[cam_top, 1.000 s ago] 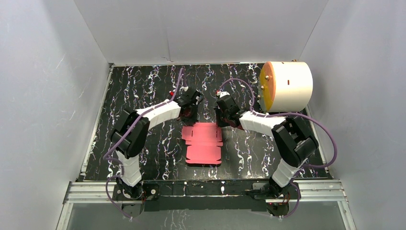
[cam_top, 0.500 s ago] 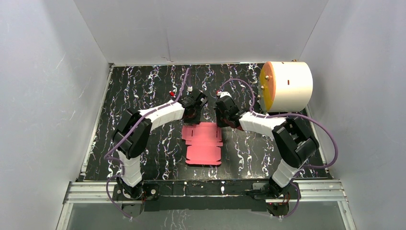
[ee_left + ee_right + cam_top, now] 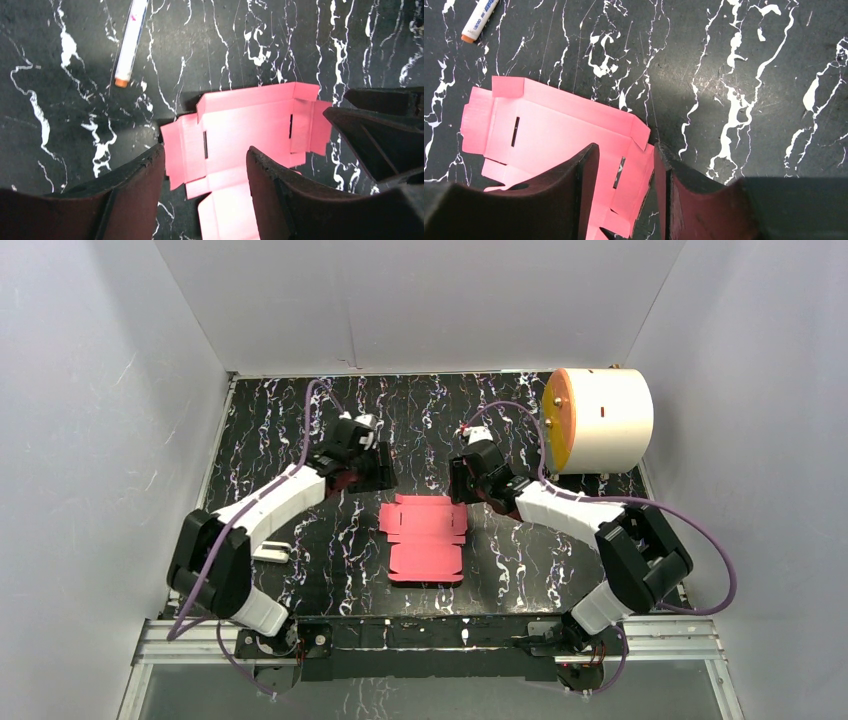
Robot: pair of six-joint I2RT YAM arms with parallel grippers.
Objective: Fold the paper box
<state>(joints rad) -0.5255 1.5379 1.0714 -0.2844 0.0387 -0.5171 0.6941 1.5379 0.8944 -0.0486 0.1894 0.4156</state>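
One paper box [image 3: 425, 538] — a flat pink die-cut sheet, two slits (flaps unfolded) — one pen [image 3: 131, 42]; left fingers [image 3: 132, 195] and right fingers [image 3: 569, 195] spread, empty.

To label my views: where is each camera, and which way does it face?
Top external: above and behind, looking down on both arms and the paper box.
Left wrist: on that arm, looking down past the open left claw at the box.
Right wrist: likewise, past the right claw.
Both wrist views share the box; each shows a white pen.
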